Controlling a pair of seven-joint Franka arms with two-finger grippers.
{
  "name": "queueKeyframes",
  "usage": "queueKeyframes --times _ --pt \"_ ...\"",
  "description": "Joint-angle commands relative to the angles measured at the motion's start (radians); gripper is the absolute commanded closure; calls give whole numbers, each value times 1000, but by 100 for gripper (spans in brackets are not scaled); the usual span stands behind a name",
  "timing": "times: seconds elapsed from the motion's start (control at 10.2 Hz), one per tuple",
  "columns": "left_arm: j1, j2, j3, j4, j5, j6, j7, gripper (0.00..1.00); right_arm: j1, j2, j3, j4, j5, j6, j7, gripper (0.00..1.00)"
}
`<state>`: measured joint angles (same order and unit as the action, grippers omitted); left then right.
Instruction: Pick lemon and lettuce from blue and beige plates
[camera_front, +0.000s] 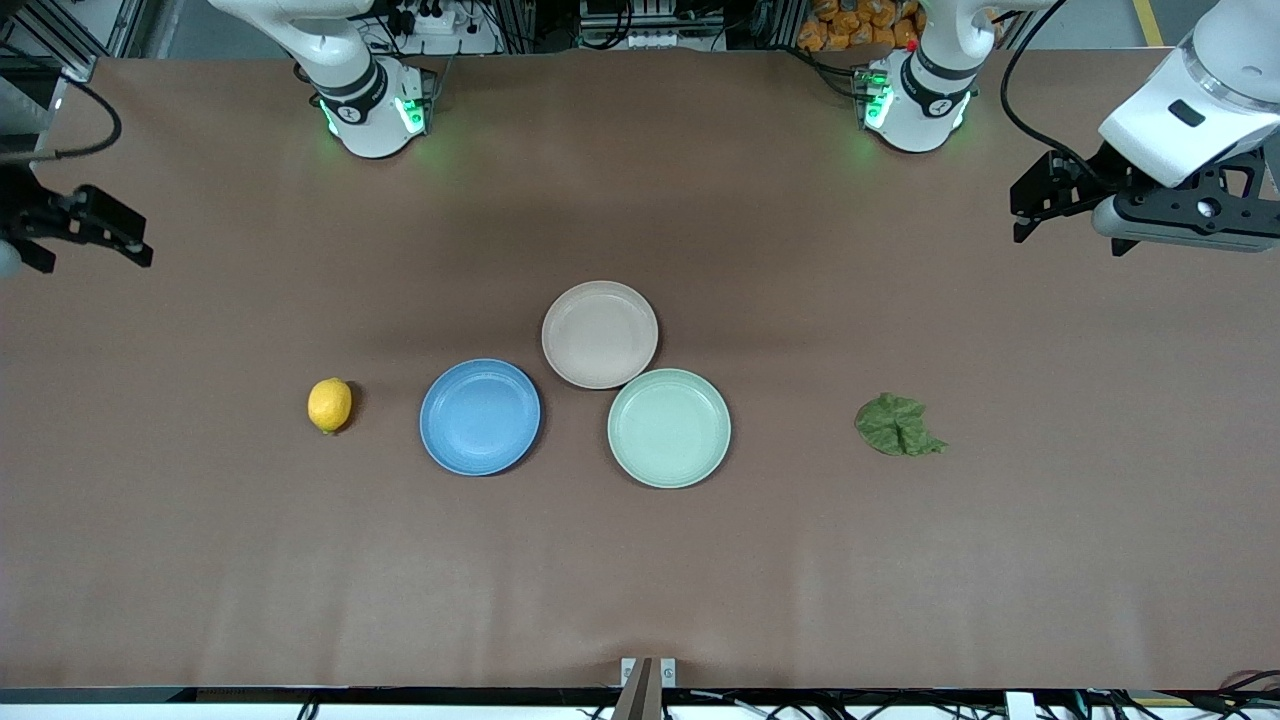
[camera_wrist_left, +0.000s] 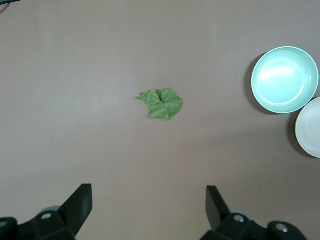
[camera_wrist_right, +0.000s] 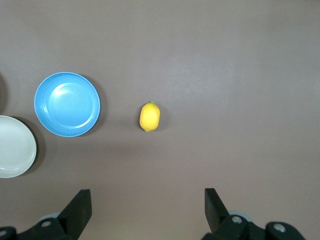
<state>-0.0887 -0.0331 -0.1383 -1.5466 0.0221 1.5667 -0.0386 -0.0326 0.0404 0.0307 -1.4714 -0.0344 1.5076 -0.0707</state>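
Note:
The lemon (camera_front: 330, 405) (camera_wrist_right: 149, 116) lies on the bare table beside the blue plate (camera_front: 480, 417) (camera_wrist_right: 67, 104), toward the right arm's end. The lettuce (camera_front: 898, 425) (camera_wrist_left: 161, 103) lies on the bare table toward the left arm's end, apart from the plates. The beige plate (camera_front: 600, 334) (camera_wrist_left: 310, 127) (camera_wrist_right: 15, 146) is farther from the front camera than the blue one. Both plates hold nothing. My right gripper (camera_front: 95, 260) (camera_wrist_right: 147, 202) is open and empty, high over the right arm's end. My left gripper (camera_front: 1065, 240) (camera_wrist_left: 149, 200) is open and empty, high over the left arm's end.
A mint-green plate (camera_front: 669, 428) (camera_wrist_left: 285, 79) sits empty beside the blue and beige plates, toward the lettuce. The three plates cluster mid-table, their rims almost touching. The brown table surface (camera_front: 640, 580) is bare around them.

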Motion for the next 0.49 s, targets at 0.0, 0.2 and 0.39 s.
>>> queueKeyframes --times 0.0,0.2,0.39 --pt "10 -11 -6 2 -7 -17 13 0 -27 67 11 68 -4 -17 9 0" --pt "10 -11 -4 0 -8 -17 10 0 -35 81 9 72 8 -18 9 0" --pt "12 -11 -4 0 -8 -17 11 0 -40 91 9 72 8 -17 9 0"
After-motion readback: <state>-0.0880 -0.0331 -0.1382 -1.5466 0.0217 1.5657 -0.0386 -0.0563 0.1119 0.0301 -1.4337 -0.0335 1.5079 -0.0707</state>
